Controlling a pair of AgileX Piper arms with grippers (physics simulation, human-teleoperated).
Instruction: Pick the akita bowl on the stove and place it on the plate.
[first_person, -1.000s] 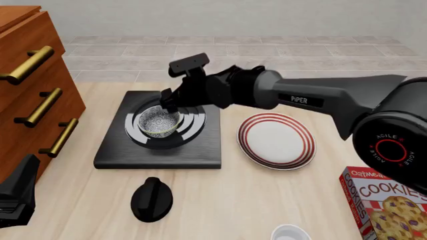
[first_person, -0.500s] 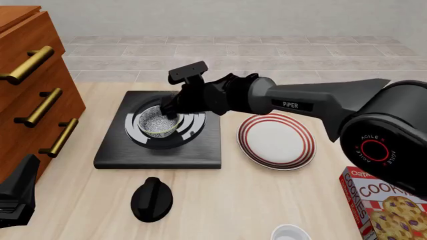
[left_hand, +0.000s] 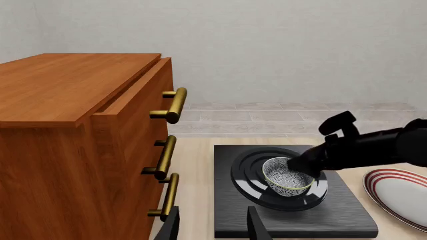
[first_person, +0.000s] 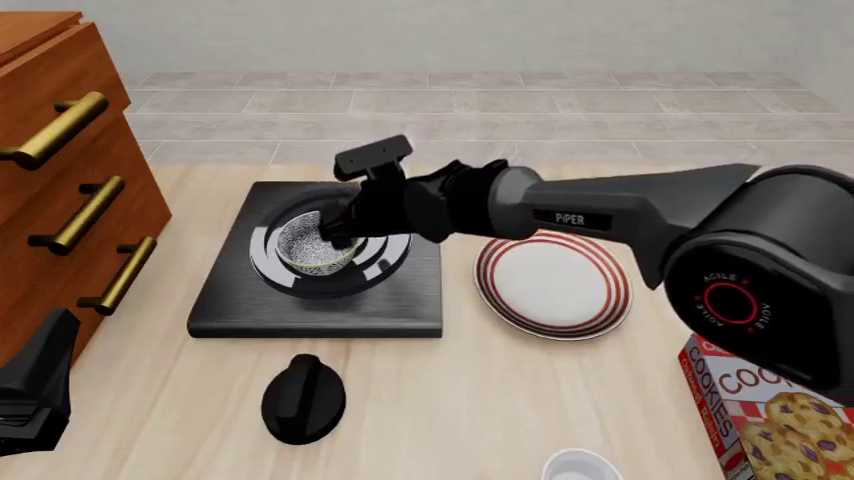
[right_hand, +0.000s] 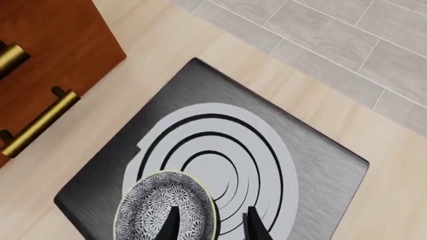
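The akita bowl (first_person: 314, 247), speckled outside and inside, sits upright on the burner rings of the black stove (first_person: 320, 312). My right gripper (first_person: 343, 235) reaches in from the right and hangs low at the bowl's right rim. In the right wrist view it is open (right_hand: 212, 226), one finger over the inside of the bowl (right_hand: 160, 207) and the other outside the rim, above the stove (right_hand: 313, 165). The red-striped plate (first_person: 554, 282) lies just right of the stove with nothing on it. At the table's near left, my left gripper (left_hand: 213, 227) is open and holds nothing.
A wooden drawer cabinet (first_person: 67, 170) with brass handles stands along the left edge. A black round knob (first_person: 303, 398) lies in front of the stove. A cookies box (first_person: 781, 420) sits at the near right, and a plain white bowl (first_person: 581, 466) at the front edge.
My right gripper has sunk lower and slightly left, closing in on the bowl's right rim. Bowl, plate and left arm have not moved.
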